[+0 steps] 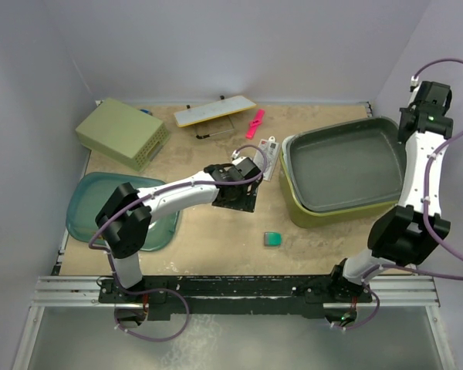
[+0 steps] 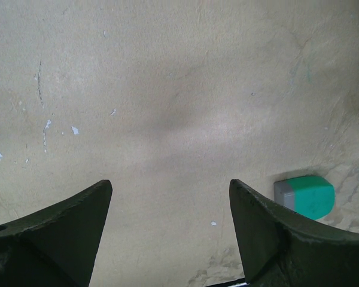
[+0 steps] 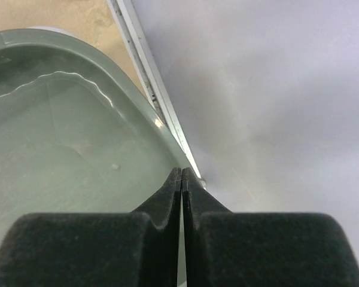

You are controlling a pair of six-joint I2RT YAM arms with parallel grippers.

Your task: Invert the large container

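Observation:
The large container (image 1: 329, 213) is an olive-green tub standing open side up at the right of the table, with a dark grey tub (image 1: 347, 166) nested inside it. A white label (image 1: 269, 157) shows at its left end. My right gripper (image 1: 410, 129) is shut and empty, hovering above the tubs' right rim by the wall. In the right wrist view its gripper (image 3: 182, 174) sits over the grey-green rim (image 3: 125, 89). My left gripper (image 1: 236, 196) is open and empty over bare table left of the container. The left wrist view shows its gripper (image 2: 170, 192) wide apart above the tabletop.
A small teal block (image 1: 272, 239) lies in front of the container, also in the left wrist view (image 2: 305, 196). A pale yellow-green basket (image 1: 122, 132) lies upside down at back left. A teal tray (image 1: 89, 206) lies at the left, and a yellow board (image 1: 214, 110) and a pink piece (image 1: 255, 123) at the back.

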